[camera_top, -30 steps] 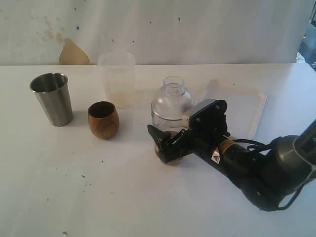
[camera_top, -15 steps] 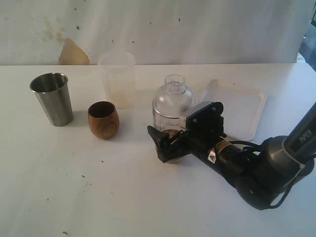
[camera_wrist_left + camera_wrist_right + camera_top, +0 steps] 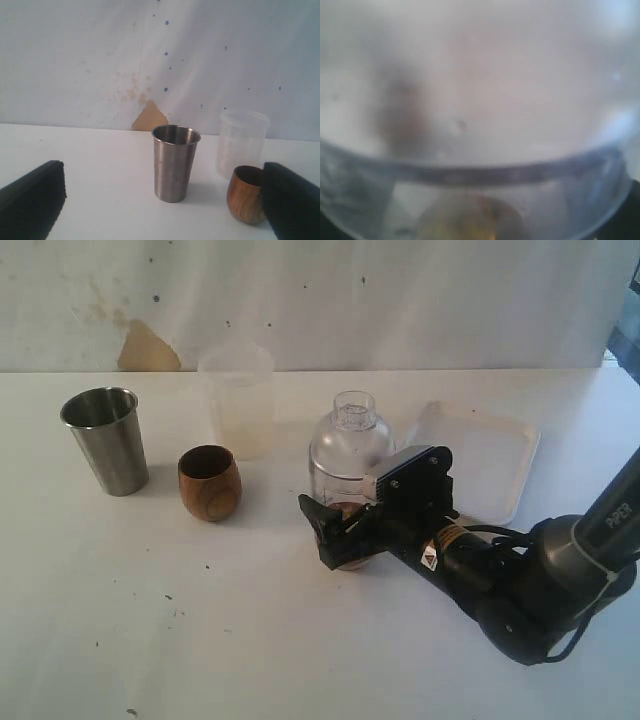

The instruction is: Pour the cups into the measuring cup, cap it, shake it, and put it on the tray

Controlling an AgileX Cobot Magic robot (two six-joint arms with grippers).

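Observation:
The clear measuring cup (image 3: 349, 458) stands mid-table with a domed clear cap on it and brown contents at its bottom. My right gripper (image 3: 342, 536) is shut on its lower part, and the cup wall (image 3: 480, 125) fills the blurred right wrist view. The steel tumbler (image 3: 106, 440) and the wooden cup (image 3: 210, 483) stand upright at the left. My left gripper (image 3: 163, 180) is open, with its fingers (image 3: 33, 199) wide apart. It faces the tumbler (image 3: 175, 162) from a distance, with the wooden cup (image 3: 246, 194) by one finger. The white tray (image 3: 484, 458) lies behind the right arm.
A frosted whitish cup (image 3: 238, 400) stands behind the wooden cup, near the back wall, and also shows as the frosted cup (image 3: 242, 143) in the left wrist view. The right arm's thick black body (image 3: 520, 590) lies across the front right of the table.
Over the last second the right wrist has shifted slightly and the capped cup moved a little to the right with it. Since half a second ago nothing has moved.

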